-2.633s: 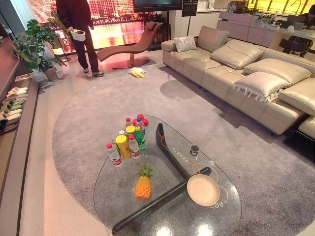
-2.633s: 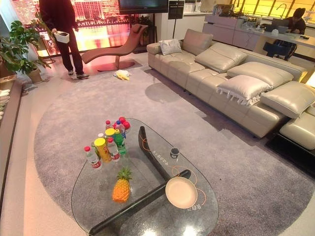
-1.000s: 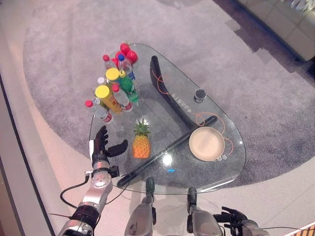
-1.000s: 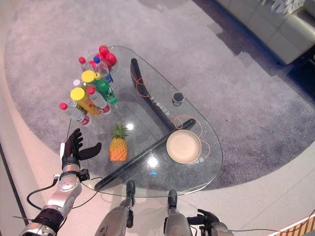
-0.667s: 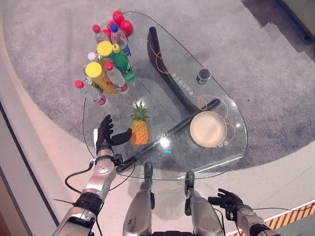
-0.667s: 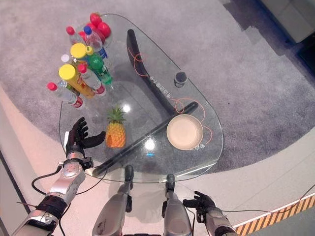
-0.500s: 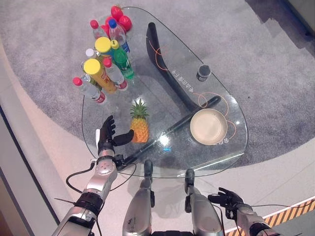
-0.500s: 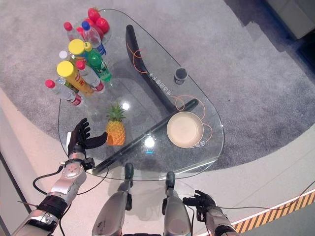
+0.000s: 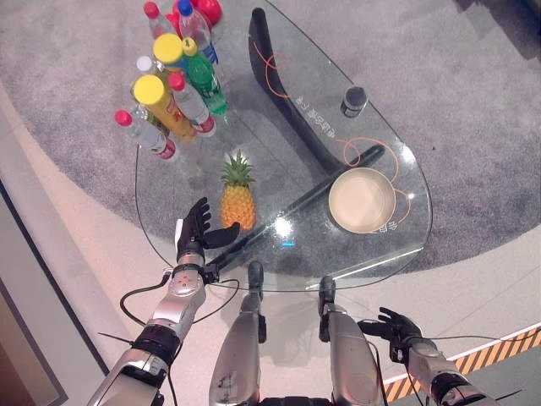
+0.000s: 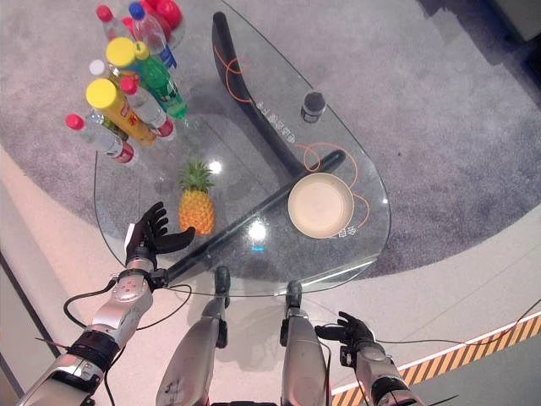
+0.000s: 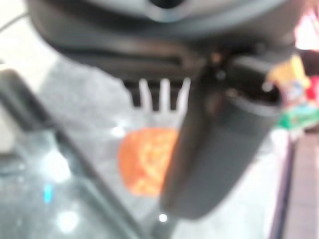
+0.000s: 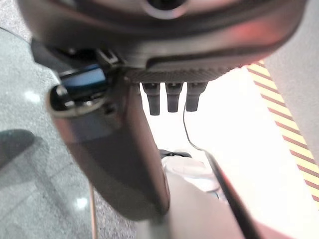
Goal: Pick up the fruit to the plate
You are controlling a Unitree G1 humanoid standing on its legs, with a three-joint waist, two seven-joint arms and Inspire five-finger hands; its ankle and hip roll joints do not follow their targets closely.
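Left eye view shows the orange pineapple with its green leafy crown [image 9: 237,196] lying flat on the clear glass oval worktop [image 9: 382,262], its long axis horizontal and crown pointing to the far side. Measured from the pineapple, the left hand [image 9: 195,233] sits just beside it on the robot's side and slightly to the left, fingers spread wide and thumb stretched toward the fruit's base, apart from it and holding nothing. The left wrist view, though soft, seems to put the orange body straight ahead past the thumb. The round cream plate [image 9: 362,200] lies well to the pineapple's right, beyond the dark curved table support [image 9: 292,118]. A cluster of capped drink bottles [image 9: 173,97] stands on the pineapple's far side. The right hand [image 10: 351,331] hangs off the worktop's near edge, well apart from the pineapple, fingers loosely open and empty. My judgement: the left hand is far nearer, so a short forward reach closes on the fruit from the side.
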